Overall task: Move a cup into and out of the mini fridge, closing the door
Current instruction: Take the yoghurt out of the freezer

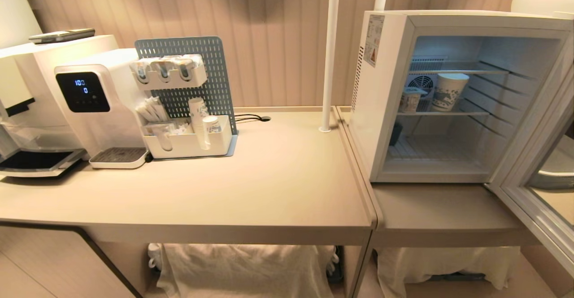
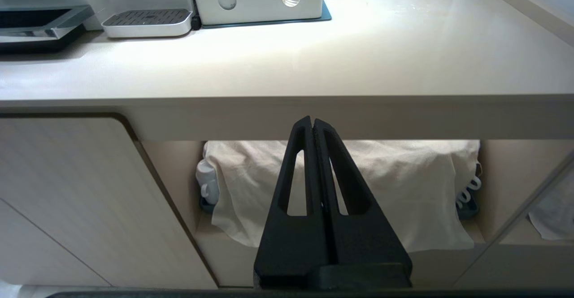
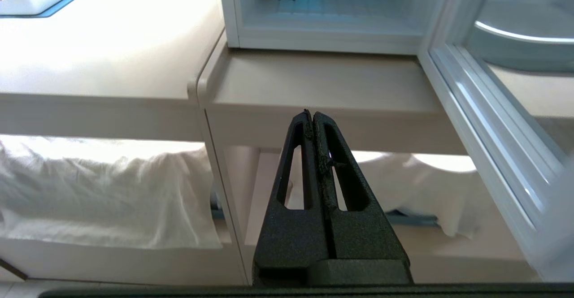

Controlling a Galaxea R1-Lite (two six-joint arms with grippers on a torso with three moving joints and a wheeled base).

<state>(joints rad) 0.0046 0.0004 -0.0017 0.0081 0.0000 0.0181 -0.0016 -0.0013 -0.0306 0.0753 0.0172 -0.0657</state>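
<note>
Water dispenser point(image 1: 96, 105) and pegboard organiser point(image 1: 188, 105) sitting at counter's point(image 1: 278, 186) left end. Left gripper point(image 2: 312, 123) hanging below the counter edge, fingers pressed together, holding nothing. Right gripper point(image 3: 312, 115) doing likewise in front of the lower side table point(image 3: 323, 83). Mini fridge point(image 1: 448, 96) standing open, door point(image 1: 533, 186) swung out right. Cup point(image 1: 410, 99) sitting on middle wire shelf, just beside the taller paper cup point(image 1: 448, 92). Judging: nothing begun yet; next, an arm needs raising, opening and reaching in for the cup.
</note>
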